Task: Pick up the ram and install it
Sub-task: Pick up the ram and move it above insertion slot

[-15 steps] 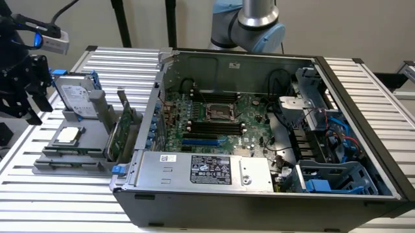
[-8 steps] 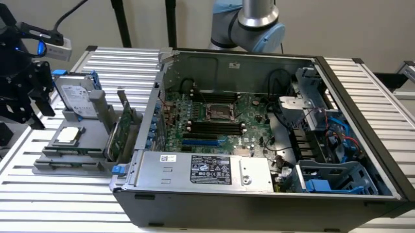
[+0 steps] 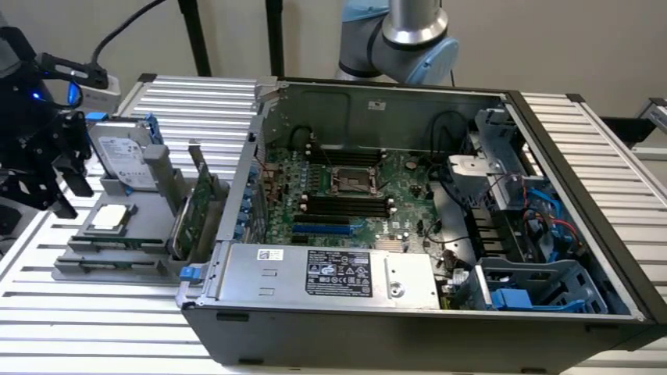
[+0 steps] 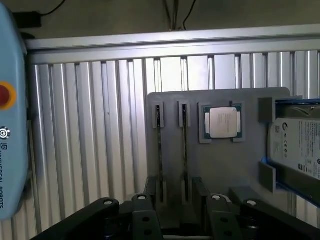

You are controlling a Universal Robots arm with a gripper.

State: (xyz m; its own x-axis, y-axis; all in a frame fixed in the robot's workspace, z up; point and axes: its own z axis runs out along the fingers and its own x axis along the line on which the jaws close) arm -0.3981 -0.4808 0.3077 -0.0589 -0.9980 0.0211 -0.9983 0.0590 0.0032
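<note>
Two ram sticks stand on edge in the slots of a grey holder tray. In the wrist view they show as thin dark lines, one ram stick beside the other ram stick. In the exterior view the ram sits at the tray's front, at that view's left. My gripper hangs above the tray, open, its black fingers apart on either side of the two sticks and holding nothing. In the exterior view the gripper is at the far left. The black motherboard slots lie inside the open case.
On the tray are a CPU, a silver hard drive with blue rails and an upright green expansion card. The open computer case stands at the exterior view's right, on a ribbed metal table. A light-blue unit with a red button sits nearby.
</note>
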